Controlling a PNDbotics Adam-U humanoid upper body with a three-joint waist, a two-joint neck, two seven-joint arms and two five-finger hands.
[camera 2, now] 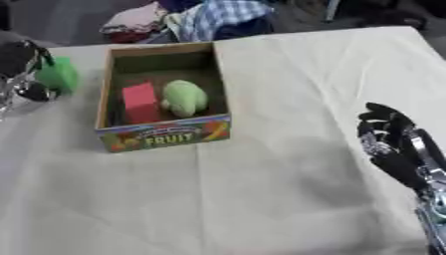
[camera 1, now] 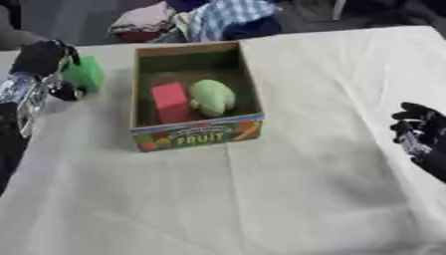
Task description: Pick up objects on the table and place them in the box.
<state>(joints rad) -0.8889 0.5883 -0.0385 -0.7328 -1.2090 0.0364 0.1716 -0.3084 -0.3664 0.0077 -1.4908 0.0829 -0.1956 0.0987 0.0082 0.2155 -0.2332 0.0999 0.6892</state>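
Left hand [camera 1: 42, 56] up by the table's [camera 1: 287, 199] far left edge, fingers curled round a green object [camera 1: 85, 73], just beside the box [camera 1: 197, 135] (front panel reads FRUIT). Inside the box: a red block [camera 1: 170, 101] at left, a pale green soft thing [camera 1: 212, 96] touching it. Right hand [camera 2: 390, 130] idles near the right edge, fingers relaxed, holding nothing.

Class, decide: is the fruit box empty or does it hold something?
Not empty: the fruit box holds a red block and a pale green object.
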